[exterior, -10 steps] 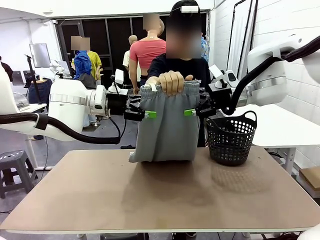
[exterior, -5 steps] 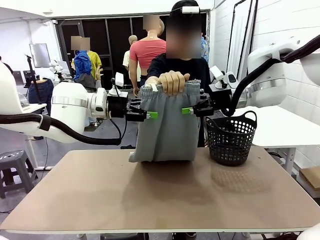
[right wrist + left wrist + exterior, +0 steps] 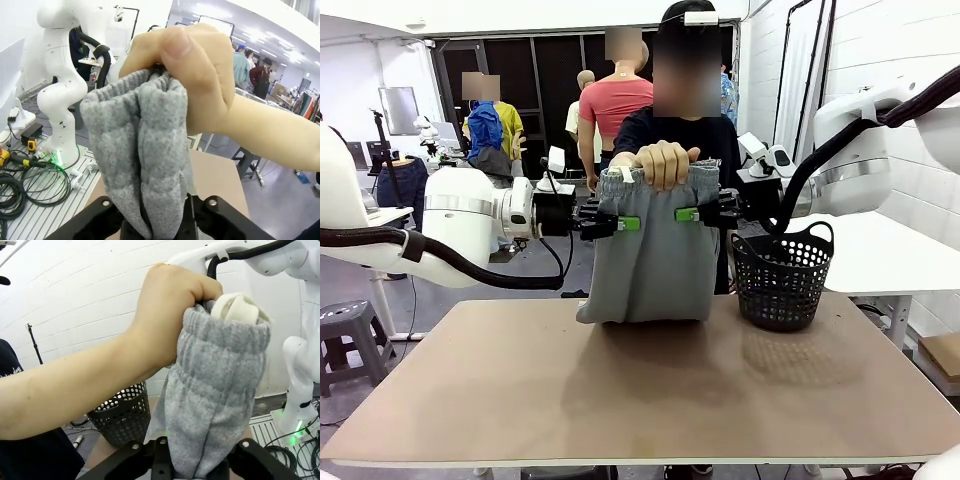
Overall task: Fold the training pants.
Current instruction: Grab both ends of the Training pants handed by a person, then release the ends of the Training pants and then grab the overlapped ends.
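Observation:
A person's hand (image 3: 665, 163) holds the light grey training pants (image 3: 655, 270) up by the gathered waistband over the far edge of the table (image 3: 620, 390), and their lower end rests on it. My left gripper (image 3: 625, 222) pinches the pants' left edge just below the waistband. At the same height my right gripper (image 3: 688, 214) pinches the right edge. In the left wrist view the grey fabric (image 3: 215, 390) runs down between the two black fingers of my left gripper (image 3: 197, 462), under the hand (image 3: 170, 315). The right wrist view shows the fabric (image 3: 145, 150) squeezed in my right gripper (image 3: 159, 212).
A black mesh basket (image 3: 780, 280) stands on the table's far right corner, close to my right arm. The person stands right behind the pants. The brown tabletop stretches bare toward the near edge.
Both grippers have closed from open onto the side edges of the pants and moved slightly inward. The hand and pants have stayed in place.

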Robot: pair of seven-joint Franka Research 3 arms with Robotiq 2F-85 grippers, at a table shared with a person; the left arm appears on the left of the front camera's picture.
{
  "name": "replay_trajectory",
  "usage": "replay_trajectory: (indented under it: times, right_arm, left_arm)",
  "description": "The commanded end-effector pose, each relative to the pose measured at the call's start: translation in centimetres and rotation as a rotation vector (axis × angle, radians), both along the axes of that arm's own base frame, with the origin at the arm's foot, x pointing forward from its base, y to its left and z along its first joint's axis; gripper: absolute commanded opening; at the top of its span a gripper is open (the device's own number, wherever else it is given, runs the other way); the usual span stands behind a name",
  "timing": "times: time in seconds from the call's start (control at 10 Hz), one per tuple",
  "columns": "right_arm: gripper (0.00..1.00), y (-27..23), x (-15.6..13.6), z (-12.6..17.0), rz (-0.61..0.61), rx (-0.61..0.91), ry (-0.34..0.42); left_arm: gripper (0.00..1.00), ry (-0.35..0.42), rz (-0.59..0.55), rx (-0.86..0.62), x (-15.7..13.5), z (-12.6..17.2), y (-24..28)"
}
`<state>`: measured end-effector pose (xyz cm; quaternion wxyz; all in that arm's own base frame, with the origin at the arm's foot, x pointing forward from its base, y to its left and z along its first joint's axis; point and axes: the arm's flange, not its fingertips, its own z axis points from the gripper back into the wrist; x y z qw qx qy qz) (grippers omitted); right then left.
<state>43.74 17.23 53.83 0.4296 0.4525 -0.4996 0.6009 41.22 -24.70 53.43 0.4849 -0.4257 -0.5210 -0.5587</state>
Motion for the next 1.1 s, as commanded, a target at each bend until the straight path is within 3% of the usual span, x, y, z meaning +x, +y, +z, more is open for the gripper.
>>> replay_trajectory:
  times: [0.0,0.4,0.5,1.0]
  right_arm:
    - [0.0,0.2,0.7,0.5,0.028,0.013,0.037]
    - [0.0,0.8,1.8,0.4,0.047,-0.06,0.034]
    - [0.0,0.2,0.5,-0.2,0.013,0.002,0.03]
    - [0.0,0.2,0.5,-0.2,0.013,0.002,0.03]
  left_arm:
    - [0.0,0.009,-0.014,-0.037,0.6,0.2,0.0]
    - [0.0,-0.031,-0.067,-0.008,1.1,0.6,0.4]
    - [0.0,0.01,-0.029,-0.014,0.1,-0.2,0.1]
    - [0.0,0.01,-0.029,-0.014,0.1,-0.2,0.1]
